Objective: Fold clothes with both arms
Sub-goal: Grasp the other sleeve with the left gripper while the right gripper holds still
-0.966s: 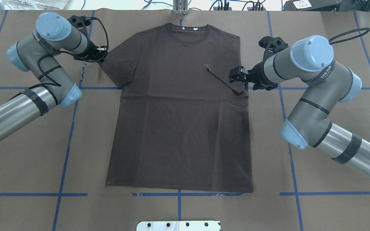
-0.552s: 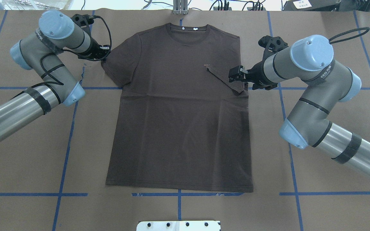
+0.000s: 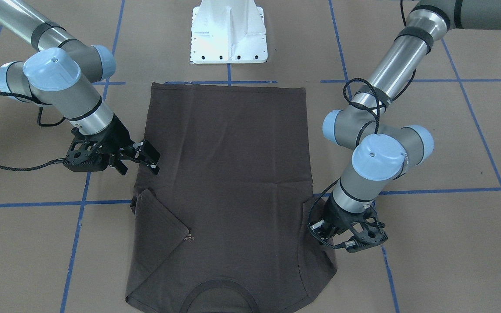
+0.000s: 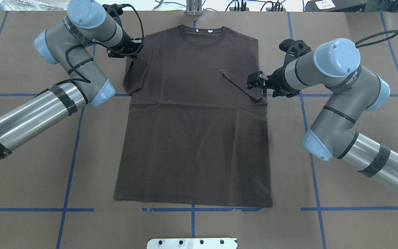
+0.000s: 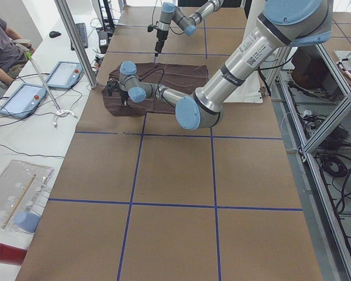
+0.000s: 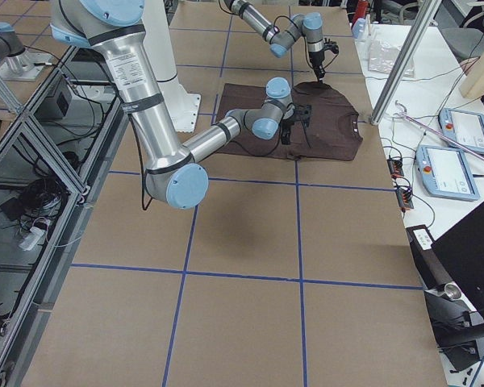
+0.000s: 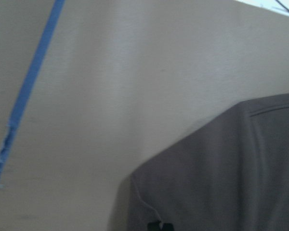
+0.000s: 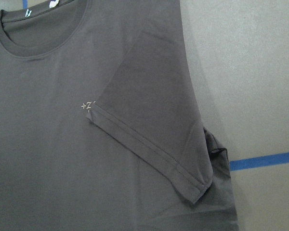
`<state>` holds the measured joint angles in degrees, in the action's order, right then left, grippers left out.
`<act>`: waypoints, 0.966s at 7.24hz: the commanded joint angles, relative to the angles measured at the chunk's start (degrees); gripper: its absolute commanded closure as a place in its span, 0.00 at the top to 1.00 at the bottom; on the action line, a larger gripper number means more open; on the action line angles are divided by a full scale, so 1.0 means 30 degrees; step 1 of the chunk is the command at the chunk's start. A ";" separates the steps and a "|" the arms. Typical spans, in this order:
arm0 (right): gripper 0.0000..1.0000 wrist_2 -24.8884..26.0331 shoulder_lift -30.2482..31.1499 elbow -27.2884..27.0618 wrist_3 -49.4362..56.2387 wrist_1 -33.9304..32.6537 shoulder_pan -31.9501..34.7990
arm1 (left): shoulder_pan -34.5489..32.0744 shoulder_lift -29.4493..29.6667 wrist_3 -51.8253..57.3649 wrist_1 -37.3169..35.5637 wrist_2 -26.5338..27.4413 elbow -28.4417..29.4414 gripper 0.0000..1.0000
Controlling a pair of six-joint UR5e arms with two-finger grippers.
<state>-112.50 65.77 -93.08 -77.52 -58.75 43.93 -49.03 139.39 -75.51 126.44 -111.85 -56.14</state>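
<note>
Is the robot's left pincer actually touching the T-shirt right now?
Touching. In the overhead view the left pincer meets the T-shirt at its sleeve edge, which bunches toward it.

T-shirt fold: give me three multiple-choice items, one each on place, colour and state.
1. The folded sleeve lies: A over the collar; B on the chest beside the lettering; C flat on the table.
2. The tape lines are: A red; B yellow; C blue.
3. The right hand is: A open, empty; B shut on the collar; C out of view.
B: the right wrist view shows its hem at the lettering. C: blue in every view. A: its fingers stand apart in the front-facing view.
</note>
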 commanded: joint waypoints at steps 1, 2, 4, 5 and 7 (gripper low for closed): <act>1.00 -0.0001 0.0021 0.0088 0.0000 -0.0017 -0.0053 | 0.0405 0.1782 -0.1457 -0.0166 0.0105 0.1712 0.00; 1.00 -0.0001 -0.0008 0.0088 0.0000 0.0011 -0.0053 | 0.0696 0.1789 -0.1577 -0.0107 0.0657 0.1750 0.00; 1.00 -0.0001 0.0021 0.0088 0.0000 0.0012 -0.0082 | 0.0874 0.1848 -0.1842 0.0039 0.1189 0.1779 0.00; 1.00 -0.0001 0.0021 0.0088 0.0000 0.0012 -0.0082 | 0.1194 0.1819 -0.2016 0.0040 0.1189 0.1663 0.00; 1.00 -0.0001 0.0021 0.0059 0.0000 0.0012 -0.0082 | 0.1344 0.1819 -0.2282 0.0040 0.1189 0.1516 0.32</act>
<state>-112.50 65.83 -92.82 -77.52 -58.71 43.69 -45.27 144.84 -82.02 126.55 -108.31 -51.34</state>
